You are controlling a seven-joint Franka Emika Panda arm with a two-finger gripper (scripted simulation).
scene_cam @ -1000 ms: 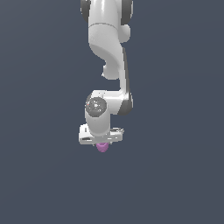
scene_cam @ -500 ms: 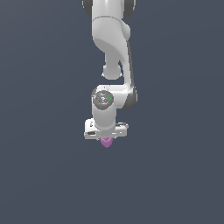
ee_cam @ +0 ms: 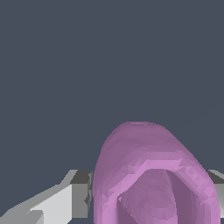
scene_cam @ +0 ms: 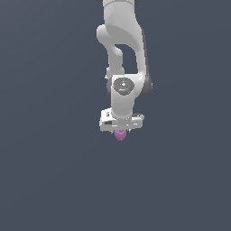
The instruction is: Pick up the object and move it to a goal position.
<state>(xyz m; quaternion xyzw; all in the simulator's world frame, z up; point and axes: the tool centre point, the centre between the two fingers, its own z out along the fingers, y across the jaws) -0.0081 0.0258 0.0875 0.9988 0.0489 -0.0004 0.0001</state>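
The object (scene_cam: 120,134) is a small pinkish-purple rounded lump that pokes out below the white gripper (scene_cam: 121,131) in the exterior view. The gripper hangs from the white arm, points downward and is shut on the object. In the wrist view the object (ee_cam: 148,175) fills the near part of the picture, with its ringed hollow end facing the camera. One grey-white finger (ee_cam: 65,201) shows beside it and touches its side. The other finger is mostly hidden behind the object.
The white arm (scene_cam: 122,54) rises from the gripper to the top edge of the exterior view. All around is a plain dark grey-blue background with no other objects in sight.
The arm and gripper, with the object held, have moved steadily toward the exterior view's right. The grip on the object looks the same.
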